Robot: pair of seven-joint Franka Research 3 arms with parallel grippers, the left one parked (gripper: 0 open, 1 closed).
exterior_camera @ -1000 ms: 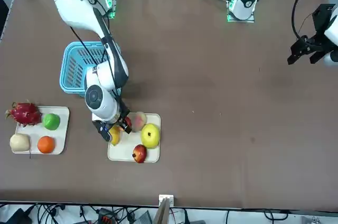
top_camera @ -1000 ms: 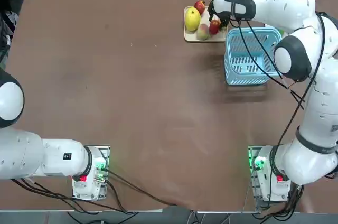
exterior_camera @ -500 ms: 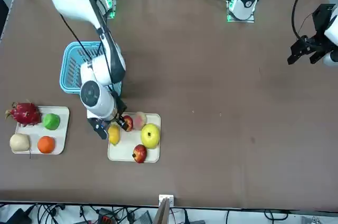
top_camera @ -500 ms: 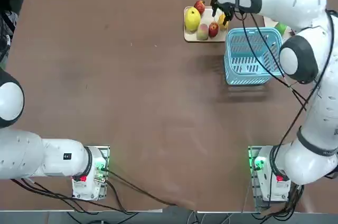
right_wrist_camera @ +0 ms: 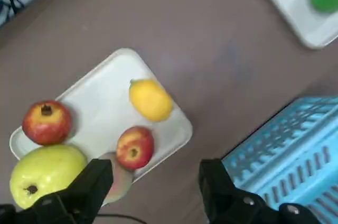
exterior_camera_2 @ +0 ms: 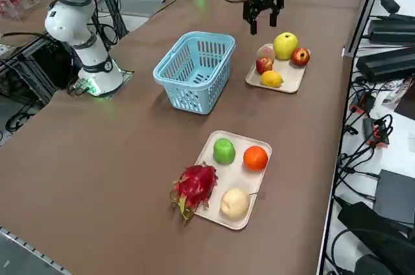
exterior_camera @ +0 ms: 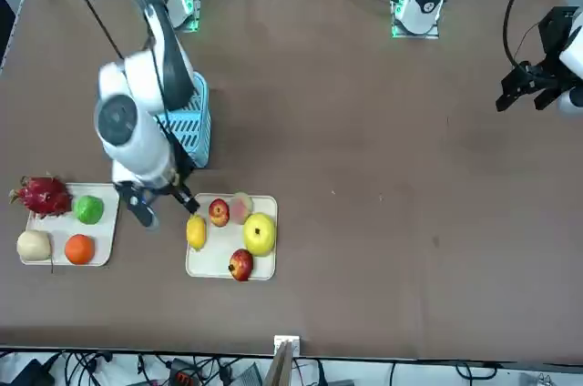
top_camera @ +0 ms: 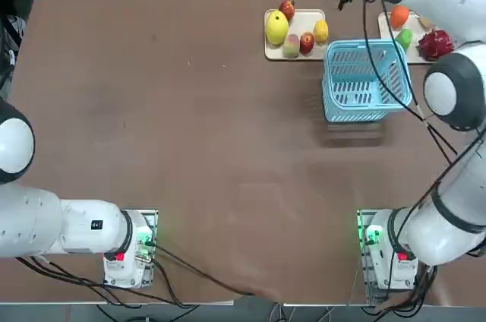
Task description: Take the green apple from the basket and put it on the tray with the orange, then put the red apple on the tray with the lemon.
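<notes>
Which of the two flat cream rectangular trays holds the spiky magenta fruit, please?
The cream tray with the round orange fruit; the other has none.

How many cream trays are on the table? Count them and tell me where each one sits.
2. One tray holds the lemon; the other tray, nearer the robot's right side, holds the orange. Neither is hidden.
</notes>
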